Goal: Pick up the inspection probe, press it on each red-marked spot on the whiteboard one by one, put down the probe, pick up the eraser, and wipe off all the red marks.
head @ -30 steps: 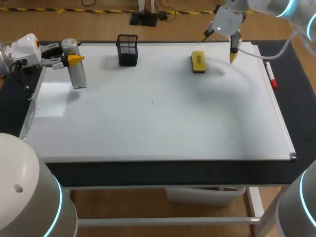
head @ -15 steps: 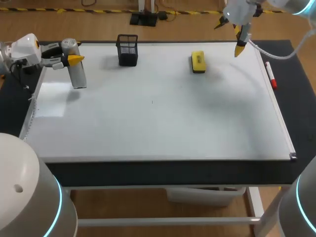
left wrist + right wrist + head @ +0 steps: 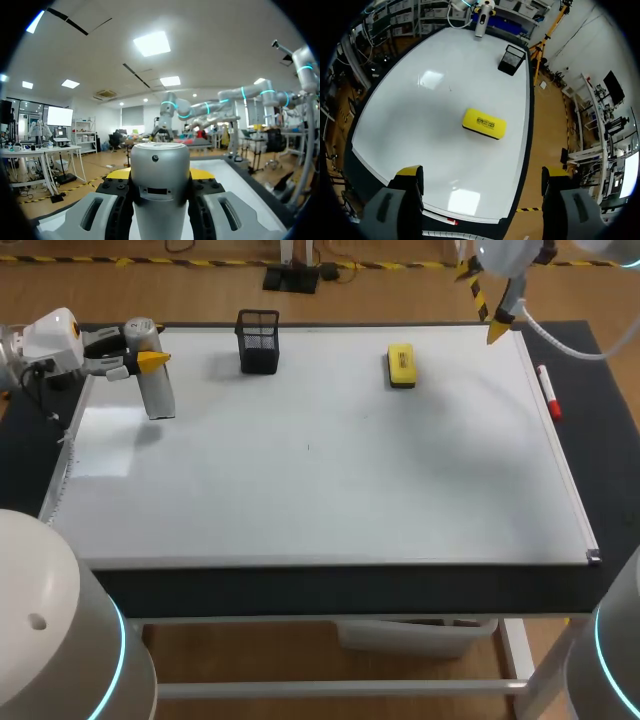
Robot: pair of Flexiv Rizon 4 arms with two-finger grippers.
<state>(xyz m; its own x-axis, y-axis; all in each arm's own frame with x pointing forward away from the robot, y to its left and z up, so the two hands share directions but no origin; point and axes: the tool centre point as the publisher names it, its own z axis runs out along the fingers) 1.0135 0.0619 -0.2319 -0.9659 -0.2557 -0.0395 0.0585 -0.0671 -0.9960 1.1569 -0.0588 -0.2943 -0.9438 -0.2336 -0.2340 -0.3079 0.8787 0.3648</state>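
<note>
— Stage of the task?
— Finds no red marks anywhere on the whiteboard (image 3: pixel 320 490), near edge to far; reads as wiped already or never marked, cannot say which. Shows the probe (image 3: pixel 159 392) pinched upright in the left gripper (image 3: pixel 148 355) at the board's left edge, so not yet put down. Places the eraser (image 3: pixel 401 366) flat on the far half, touched by nothing. Catches the right gripper (image 3: pixel 483 300) beyond it, raised over the far right corner, jaws spread, empty.
— Anything hidden?
— Cannot tell whether the probe's lower end rests on the board or hangs just above. Loses most of the right arm past the head view's far edge.
</note>
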